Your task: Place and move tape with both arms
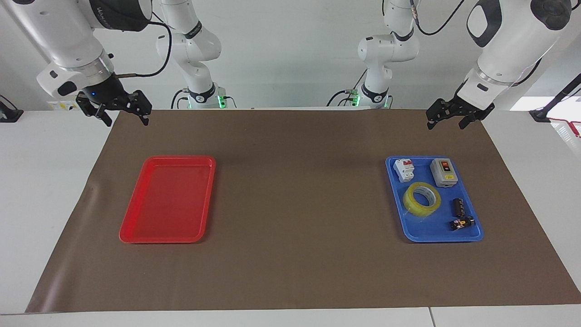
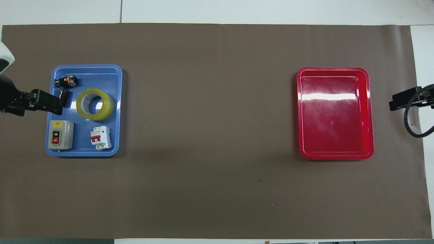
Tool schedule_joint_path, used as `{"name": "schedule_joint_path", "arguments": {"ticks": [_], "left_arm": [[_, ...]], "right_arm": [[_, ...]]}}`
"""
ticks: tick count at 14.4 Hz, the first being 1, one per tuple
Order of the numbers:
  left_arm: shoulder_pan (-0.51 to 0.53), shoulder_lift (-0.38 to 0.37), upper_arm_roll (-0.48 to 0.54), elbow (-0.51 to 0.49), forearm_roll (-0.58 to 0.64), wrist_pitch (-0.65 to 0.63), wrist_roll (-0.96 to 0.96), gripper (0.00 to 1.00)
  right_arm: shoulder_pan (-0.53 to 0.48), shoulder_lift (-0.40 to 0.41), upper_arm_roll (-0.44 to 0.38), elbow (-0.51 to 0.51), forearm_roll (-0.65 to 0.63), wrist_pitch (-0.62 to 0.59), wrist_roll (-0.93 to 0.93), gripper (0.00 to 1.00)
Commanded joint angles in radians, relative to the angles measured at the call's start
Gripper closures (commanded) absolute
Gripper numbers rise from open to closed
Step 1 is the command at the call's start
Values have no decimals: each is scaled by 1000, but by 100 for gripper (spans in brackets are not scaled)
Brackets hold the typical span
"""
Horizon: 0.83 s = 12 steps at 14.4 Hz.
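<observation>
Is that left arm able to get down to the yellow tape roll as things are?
Probably yes. The tape lies flat in the blue tray at the left arm's end, with nothing on top. The left pincer hangs raised near the tray, open. The switch box and breaker sit close beside it.

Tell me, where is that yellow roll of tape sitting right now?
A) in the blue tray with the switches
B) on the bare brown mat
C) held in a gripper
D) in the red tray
A: the tape lies flat in the blue tray, beside the grey on/off switch box and the white circuit breaker; the red tray holds nothing.
</observation>
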Motion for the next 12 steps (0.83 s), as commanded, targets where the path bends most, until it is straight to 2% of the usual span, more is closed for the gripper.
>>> {"name": "schedule_joint_path", "arguments": {"ticks": [1, 12], "left_arm": [[-19, -24, 15, -31, 12, 19, -1, 0], [-14, -13, 13, -22, 12, 22, -1, 0]], "right_arm": [[-7, -10, 2, -27, -7, 49, 14, 0], [-8, -12, 2, -26, -5, 52, 14, 0]]}}
